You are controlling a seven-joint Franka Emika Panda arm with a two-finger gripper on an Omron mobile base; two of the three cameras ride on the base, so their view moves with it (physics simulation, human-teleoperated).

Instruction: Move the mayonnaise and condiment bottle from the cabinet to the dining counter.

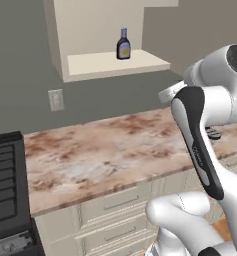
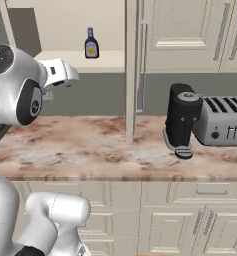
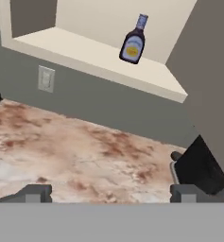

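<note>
The condiment bottle is slim and dark brown with a blue-grey neck and a yellowish label. It stands upright on the pale shelf of the open cabinet, also seen as the condiment bottle and the condiment bottle. In the hand view my gripper is open, its fingertips set wide apart with nothing between them. It hovers over the marbled counter, about level with and short of the shelf. The mayonnaise and the dining counter are out of view.
A marbled counter with cream drawers runs under the cabinet. A black stove sits at its left end. A black coffee machine and a grey toaster stand to the right. The cabinet door hangs open, edge-on. A wall outlet is below the shelf.
</note>
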